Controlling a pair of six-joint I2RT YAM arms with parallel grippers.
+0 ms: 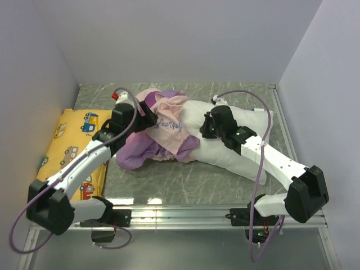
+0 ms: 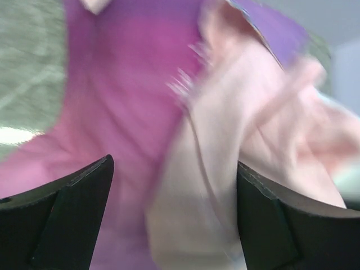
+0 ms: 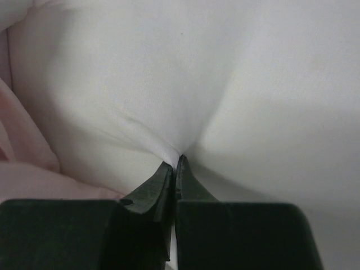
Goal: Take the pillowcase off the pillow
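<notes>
The white pillow (image 1: 225, 153) lies across the middle of the table, its right half bare. The purple-pink pillowcase (image 1: 169, 128) is bunched over its left end, with the pale pink inner side turned up. My left gripper (image 1: 146, 115) is at the left side of that bunch. In the left wrist view it (image 2: 173, 163) stands open, and blurred folds of the pillowcase (image 2: 129, 84) fill the space beyond the fingers. My right gripper (image 1: 204, 128) presses on the pillow's bare middle. In the right wrist view it (image 3: 175, 161) is shut on a pinched fold of the pillow (image 3: 253, 84), with the pillowcase (image 3: 22, 169) at the left edge.
A yellow cushion (image 1: 73, 143) printed with cartoon vehicles lies along the left wall, partly under my left arm. White walls enclose the table on the left, back and right. A metal rail (image 1: 185, 212) carrying both arm bases runs along the near edge.
</notes>
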